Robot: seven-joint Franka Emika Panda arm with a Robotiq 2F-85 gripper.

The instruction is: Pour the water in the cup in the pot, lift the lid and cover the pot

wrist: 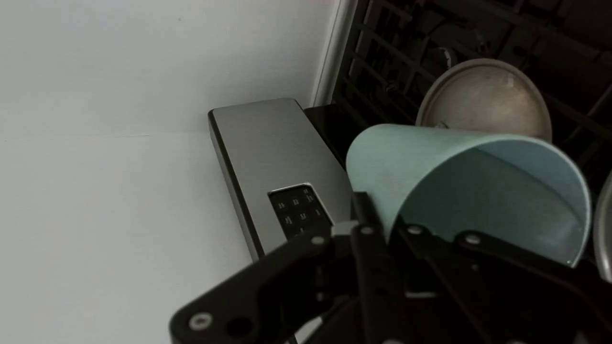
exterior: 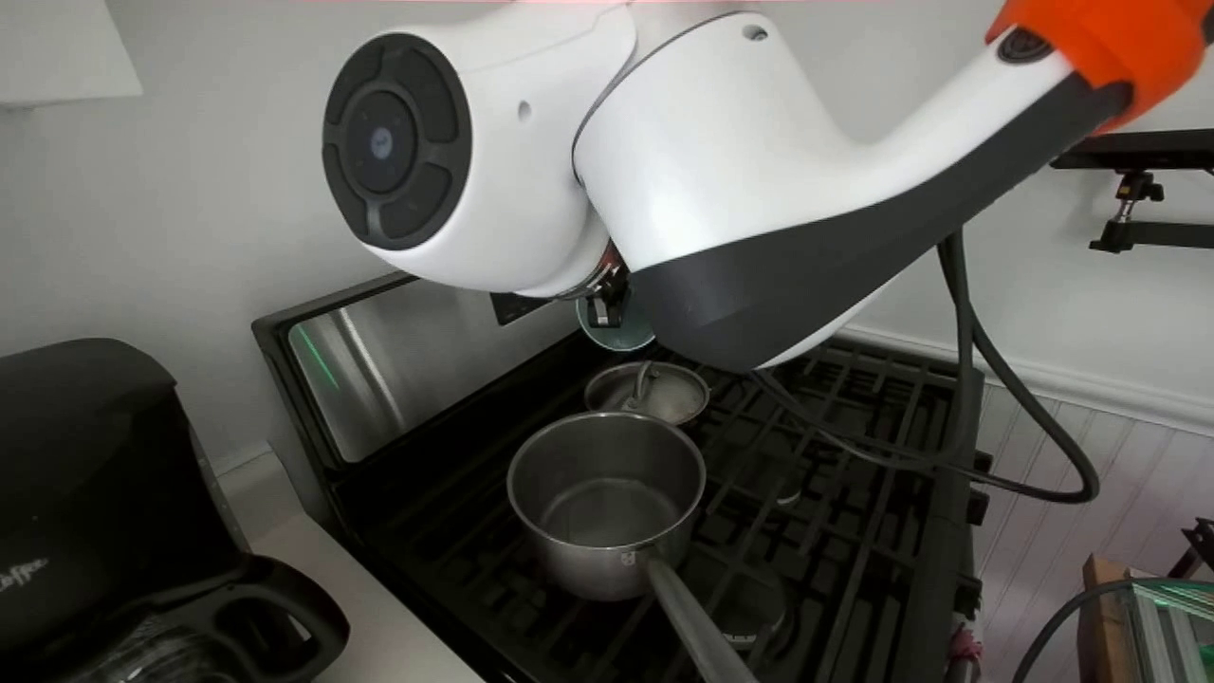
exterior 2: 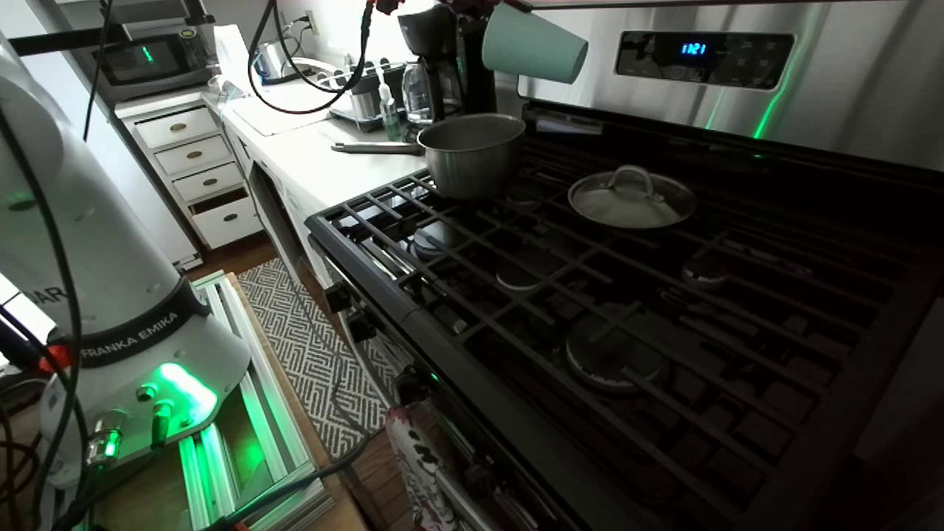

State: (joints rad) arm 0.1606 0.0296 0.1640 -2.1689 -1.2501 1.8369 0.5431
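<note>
Wrist view: my gripper clamps the tilted cup at right, partly obscuring the lid. In an exterior view, the pot stands lower center, a coffee maker lower left.

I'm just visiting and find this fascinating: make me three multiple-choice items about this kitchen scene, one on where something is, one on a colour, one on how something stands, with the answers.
1. Where is the lid, compared with the pot?
A) Covering it
B) On the stove, apart from it
C) Inside it

2. What colour is the cup?
A) Pale blue-green
B) Bright red
C) Yellow

3. How is the cup held?
A) Upright
B) Fully upside down
C) Tipped far over to the side

Answers:
1 B: an exterior view shows a gap between lid and pot.
2 A: its outside looks that shade in the wrist view.
3 C: it leans well over in an exterior view, while the wrist view shows the gripper pinching its wall.
</note>
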